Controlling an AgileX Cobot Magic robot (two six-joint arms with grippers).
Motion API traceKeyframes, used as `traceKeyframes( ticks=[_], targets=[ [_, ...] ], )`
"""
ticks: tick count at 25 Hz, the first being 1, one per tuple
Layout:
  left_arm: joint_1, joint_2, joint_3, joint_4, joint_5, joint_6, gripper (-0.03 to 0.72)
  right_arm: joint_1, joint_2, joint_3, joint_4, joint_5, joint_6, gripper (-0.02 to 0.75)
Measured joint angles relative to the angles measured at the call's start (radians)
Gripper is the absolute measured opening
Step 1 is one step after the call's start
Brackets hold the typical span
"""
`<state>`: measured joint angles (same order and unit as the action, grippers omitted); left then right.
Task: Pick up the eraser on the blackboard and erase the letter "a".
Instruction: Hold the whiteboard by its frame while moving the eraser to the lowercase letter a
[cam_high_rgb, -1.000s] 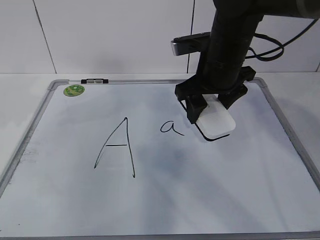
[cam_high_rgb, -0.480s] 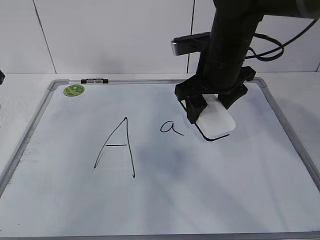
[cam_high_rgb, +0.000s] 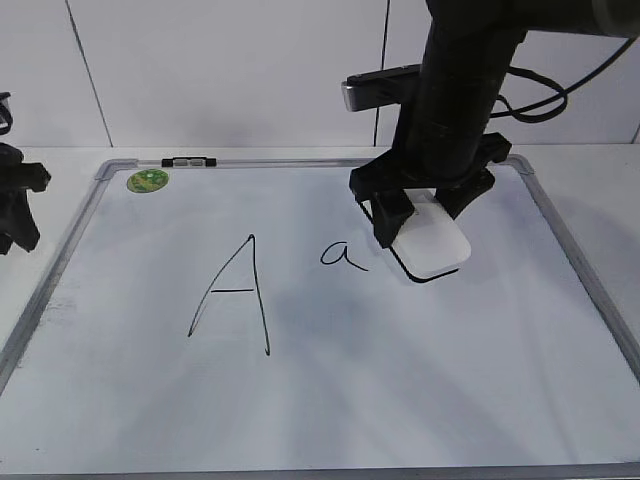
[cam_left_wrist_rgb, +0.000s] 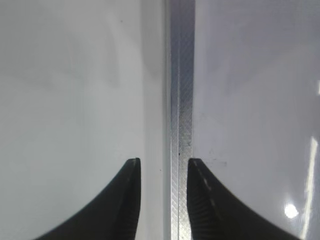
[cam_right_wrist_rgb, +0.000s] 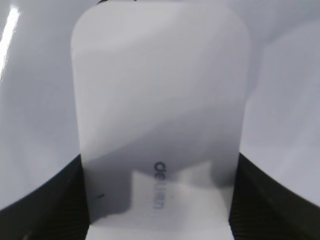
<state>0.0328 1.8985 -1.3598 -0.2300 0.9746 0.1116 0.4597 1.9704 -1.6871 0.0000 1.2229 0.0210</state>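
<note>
Newly arrived at the far left edge: black left gripper (cam_high_rgb: 15, 200), fingers narrowly parted over the grey frame of the white dry-erase blackboard (cam_high_rgb: 60, 270). Unmoved: right gripper (cam_high_rgb: 425, 215), clamped on the white plastic eraser (cam_high_rgb: 432, 245). Left of it, unerased: small handwritten letter "a" (cam_high_rgb: 341, 255).

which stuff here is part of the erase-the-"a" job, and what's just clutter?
Job:
- eraser, held in the right gripper
- small letter "a", unerased
- blackboard

Just there:
- big "A"
- green sticker
- black-and-white marker on the top frame
- left gripper, open over the board's frame
</note>
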Motion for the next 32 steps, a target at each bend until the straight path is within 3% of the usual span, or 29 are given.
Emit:
traceKeyframes(
  ticks=[24,30,32],
  targets=[
    [0.003,0.147,-0.024,-0.058,0.003,0.047,0.228,0.000,0.002,-0.001,0.000,0.000,0.000,0.540],
    [0.003,0.147,-0.026,-0.072,0.008,0.047,0.036,0.000,0.002,-0.001,0.000,0.000,0.000,0.540],
    [0.003,0.147,-0.026,-0.075,0.010,0.047,0.019,0.000,0.002,-0.001,0.000,0.000,0.000,0.540]
  ],
)
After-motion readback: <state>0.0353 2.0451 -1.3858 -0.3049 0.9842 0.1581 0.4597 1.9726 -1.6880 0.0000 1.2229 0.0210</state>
